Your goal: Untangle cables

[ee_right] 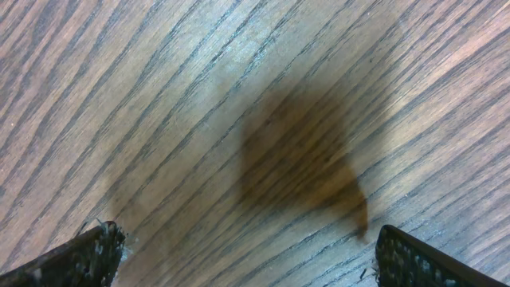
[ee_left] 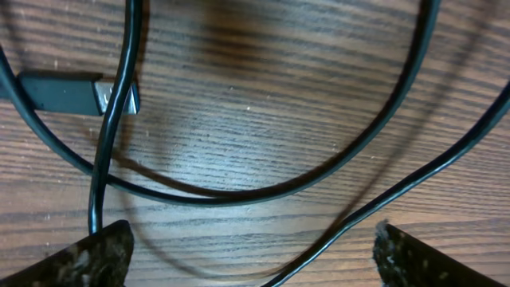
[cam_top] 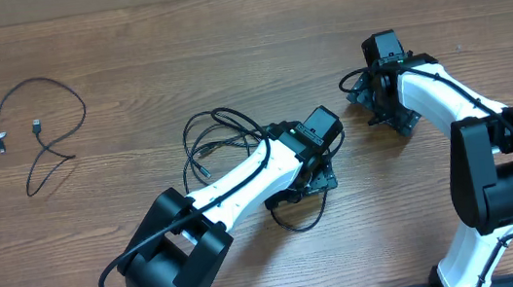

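The tangled cables (cam_top: 222,146) lie in a loose heap of thin black loops on the wooden bench (cam_top: 223,30), with one loop passing under the left arm (cam_top: 241,180) and showing again on its far side. From the left wrist view, several strands (ee_left: 239,199) curve and cross over the wood, and a plug (ee_left: 76,94) lies flat with one strand running over its metal tip.

A separate cable (cam_top: 38,81) rests well to the left of the heap, apart from it, both small ends lying free.

The left tool (ee_left: 251,263) hangs low at the right edge of the heap – fingers spread wide, a strand running between them, nothing pinched.

The right tool (ee_right: 247,263) sits well to the right of the heap over bare wood – fingers likewise spread and empty.
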### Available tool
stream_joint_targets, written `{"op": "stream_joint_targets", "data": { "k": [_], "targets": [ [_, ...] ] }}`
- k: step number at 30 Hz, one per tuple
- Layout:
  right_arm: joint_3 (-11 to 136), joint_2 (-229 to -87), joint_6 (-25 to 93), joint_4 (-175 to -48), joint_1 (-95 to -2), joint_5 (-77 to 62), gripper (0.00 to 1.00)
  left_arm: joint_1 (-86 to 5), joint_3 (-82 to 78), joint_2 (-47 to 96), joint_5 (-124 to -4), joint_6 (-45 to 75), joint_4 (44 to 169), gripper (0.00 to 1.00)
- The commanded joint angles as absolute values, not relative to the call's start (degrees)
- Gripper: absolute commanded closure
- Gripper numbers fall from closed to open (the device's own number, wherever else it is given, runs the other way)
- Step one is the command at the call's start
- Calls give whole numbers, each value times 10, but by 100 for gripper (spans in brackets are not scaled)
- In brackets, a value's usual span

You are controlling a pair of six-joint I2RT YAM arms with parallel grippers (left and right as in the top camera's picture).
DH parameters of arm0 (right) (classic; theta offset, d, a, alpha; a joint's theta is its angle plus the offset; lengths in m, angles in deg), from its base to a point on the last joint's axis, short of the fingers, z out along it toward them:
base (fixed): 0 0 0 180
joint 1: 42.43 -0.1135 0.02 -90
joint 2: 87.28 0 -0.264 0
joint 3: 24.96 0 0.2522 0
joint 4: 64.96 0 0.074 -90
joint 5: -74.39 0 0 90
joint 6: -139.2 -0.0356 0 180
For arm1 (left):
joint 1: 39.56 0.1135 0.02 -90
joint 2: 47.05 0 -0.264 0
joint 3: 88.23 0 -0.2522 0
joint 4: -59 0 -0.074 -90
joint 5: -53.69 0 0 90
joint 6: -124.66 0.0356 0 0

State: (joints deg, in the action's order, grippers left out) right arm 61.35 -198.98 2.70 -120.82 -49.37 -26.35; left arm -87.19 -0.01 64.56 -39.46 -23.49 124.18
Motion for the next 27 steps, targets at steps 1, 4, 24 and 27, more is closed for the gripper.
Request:
{"op": "stream_joint_targets", "data": {
  "k": [1,4,24,27],
  "targets": [
    [612,-1983,25,-1207,-493,-269,0,-868,-4,645,-382,-185,1238,0],
    [612,-1983,25,-1207,-493,-269,0,-855,-24,641,-382,-142,1252,1],
    [612,-1983,25,-1207,-493,-269,0,-816,-37,642,-305,-131,1256,82],
    [612,-1983,25,-1207,-493,-269,0,-816,-37,642,-301,-131,1257,78]
  ]
}}
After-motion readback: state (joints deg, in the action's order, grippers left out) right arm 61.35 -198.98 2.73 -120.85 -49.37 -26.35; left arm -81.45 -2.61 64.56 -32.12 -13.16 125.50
